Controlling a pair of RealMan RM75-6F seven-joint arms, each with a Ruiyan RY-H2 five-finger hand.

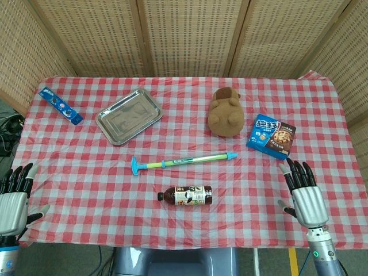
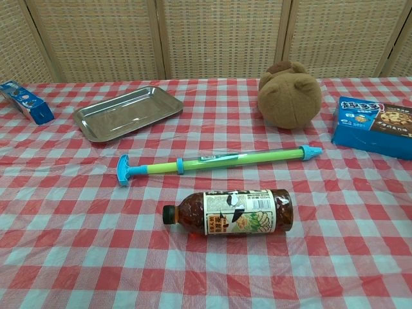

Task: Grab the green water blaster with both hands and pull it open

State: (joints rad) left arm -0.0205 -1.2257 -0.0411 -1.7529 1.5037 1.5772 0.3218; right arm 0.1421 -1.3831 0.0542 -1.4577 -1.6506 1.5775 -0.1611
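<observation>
The green water blaster (image 1: 184, 160) lies flat across the middle of the checked cloth, its blue T-handle to the left and blue nozzle to the right. The chest view shows the water blaster (image 2: 219, 161) just beyond a bottle. My left hand (image 1: 12, 201) hovers at the table's near left corner, fingers apart and holding nothing. At the near right edge, my right hand (image 1: 305, 192) is likewise spread and empty. Both hands are far from the blaster and appear only in the head view.
A dark tea bottle (image 1: 185, 195) lies in front of the blaster. Behind it are a steel tray (image 1: 129, 115), a brown plush toy (image 1: 226, 112), a blue cookie box (image 1: 271, 137) at right and a blue packet (image 1: 60, 105) at far left.
</observation>
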